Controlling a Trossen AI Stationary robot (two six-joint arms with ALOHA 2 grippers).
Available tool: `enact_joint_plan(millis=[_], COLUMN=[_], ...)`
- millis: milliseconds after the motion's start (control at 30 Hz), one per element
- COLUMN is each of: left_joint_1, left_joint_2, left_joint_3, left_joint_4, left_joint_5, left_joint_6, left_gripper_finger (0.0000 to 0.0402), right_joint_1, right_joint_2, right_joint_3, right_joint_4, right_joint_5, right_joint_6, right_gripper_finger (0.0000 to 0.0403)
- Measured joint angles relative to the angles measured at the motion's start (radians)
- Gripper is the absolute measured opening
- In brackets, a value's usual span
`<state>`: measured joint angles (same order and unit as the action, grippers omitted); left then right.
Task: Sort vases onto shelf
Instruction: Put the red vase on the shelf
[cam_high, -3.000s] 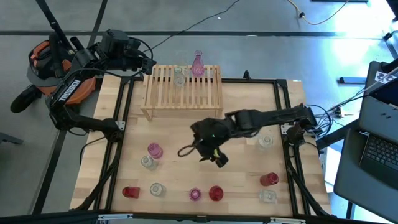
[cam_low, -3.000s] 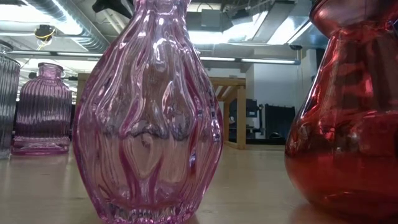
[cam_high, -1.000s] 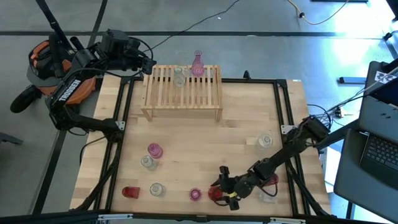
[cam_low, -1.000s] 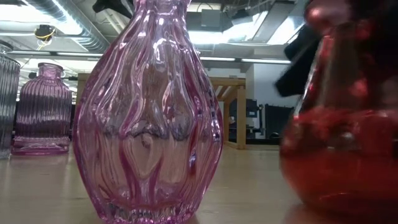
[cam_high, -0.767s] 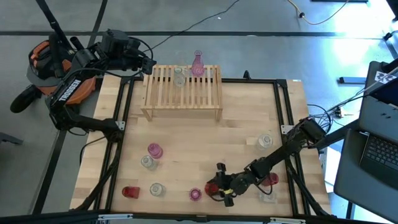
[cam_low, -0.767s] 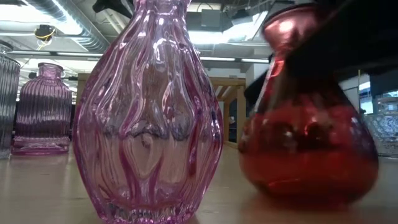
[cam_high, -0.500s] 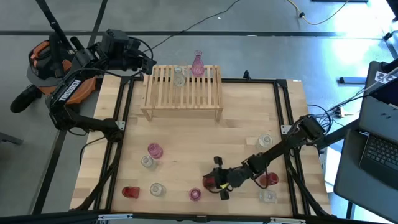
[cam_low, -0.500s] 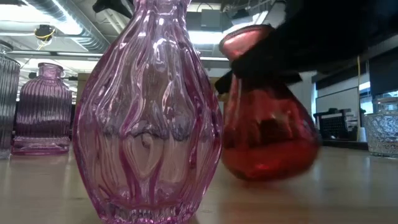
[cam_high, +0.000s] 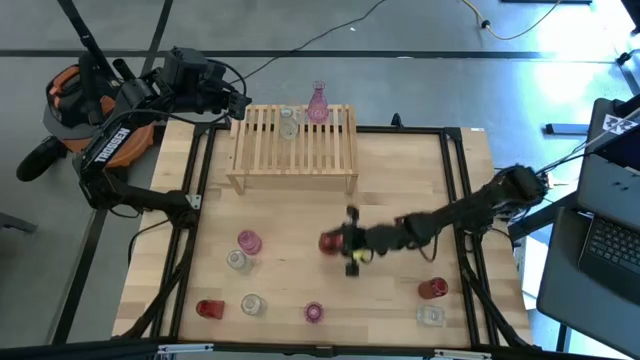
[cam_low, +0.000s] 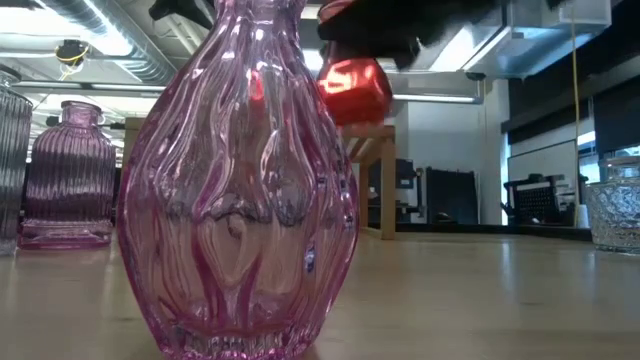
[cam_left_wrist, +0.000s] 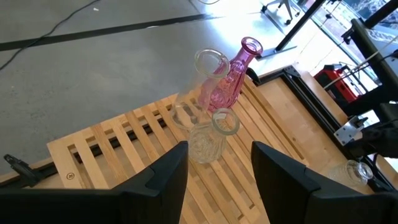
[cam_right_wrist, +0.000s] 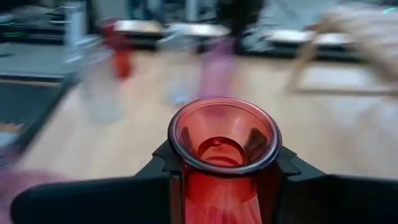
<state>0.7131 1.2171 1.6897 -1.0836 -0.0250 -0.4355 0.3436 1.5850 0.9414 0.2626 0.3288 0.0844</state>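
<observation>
I am carrying a red vase (cam_high: 330, 242) in my right gripper (cam_high: 347, 242), its fingers clamped around the neck, lifted above the middle of the tabletop (cam_high: 400, 180). Next I must bring it upright over the shelf (cam_high: 295, 150) at the far edge. A second ago it stood near the front edge. My left gripper (cam_left_wrist: 214, 171) waits, parted, over the shelf.

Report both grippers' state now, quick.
Left gripper: open, holding nothing, hovering over the shelf.
Right gripper: shut on the red vase, lifted above the table.
</observation>
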Motion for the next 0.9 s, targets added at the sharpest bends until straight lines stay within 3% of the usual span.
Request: enact_joint_plan(millis=[167, 333, 400, 600, 900], left_joint_1=[0.0, 0.0, 0.0, 0.0, 0.0], left_joint_2=[0.0, 0.0, 0.0, 0.0, 0.0], left_joint_3=[0.0, 0.0, 0.0, 0.0, 0.0], left_joint_4=[0.0, 0.0, 0.0, 0.0, 0.0], left_joint_5=[0.0, 0.0, 0.0, 0.0, 0.0], left_joint_6=[0.0, 0.0, 0.0, 0.0, 0.0], left_gripper_finger=[0.0169, 0.0169, 0.0169, 0.0169, 0.0169], right_joint_1=[-0.158, -0.376, -0.47, -0.73, -0.95], right_joint_2=[-0.12, -0.129, -0.129, -0.129, -0.089], right_joint_3=[0.164, 0.343, 0.356, 0.294, 0.268], right_joint_4=[-0.254, -0.423, -0.389, -0.211, -0.215], right_joint_5=[0.06, 0.056, 0.025, -0.219, -0.378], right_joint_6=[-0.148, -0.248, -0.245, -0.26, -0.274], right_gripper_finger=[0.0089, 0.0089, 0.0089, 0.0089, 0.0089])
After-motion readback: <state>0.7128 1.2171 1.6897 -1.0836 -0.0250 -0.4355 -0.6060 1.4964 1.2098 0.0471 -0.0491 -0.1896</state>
